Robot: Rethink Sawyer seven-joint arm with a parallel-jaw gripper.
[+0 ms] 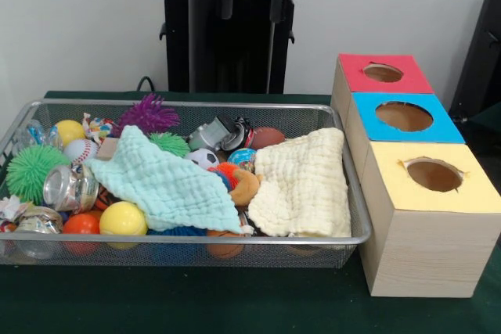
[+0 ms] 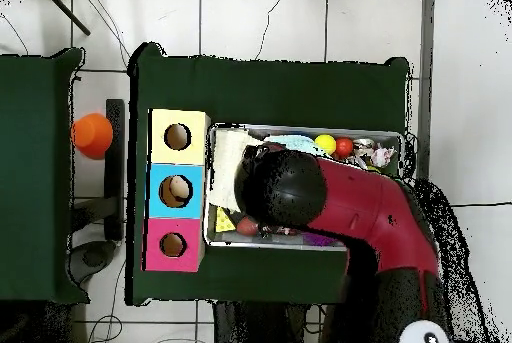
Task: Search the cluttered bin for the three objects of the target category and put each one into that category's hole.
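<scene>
Arm [image 2: 330,199] hangs over bin [image 1: 188,238], box-side half; gripper hidden, state unclear. Red box hole [image 1: 383,73] lies beyond bin's end, nearest robot base. Nothing visibly held.

bin [image 1: 188,238]: silver wire mesh | cloths [image 1: 301,181]: crinkled (soft) | boxes [image 1: 427,252]: pale wood

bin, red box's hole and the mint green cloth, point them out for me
bin [image 1: 196,238], front view, on the near metal rim.
hole [image 1: 383,73], front view, on the round opening in the red top.
mint green cloth [image 1: 168,187], front view, on the middle of the cloth.
</scene>
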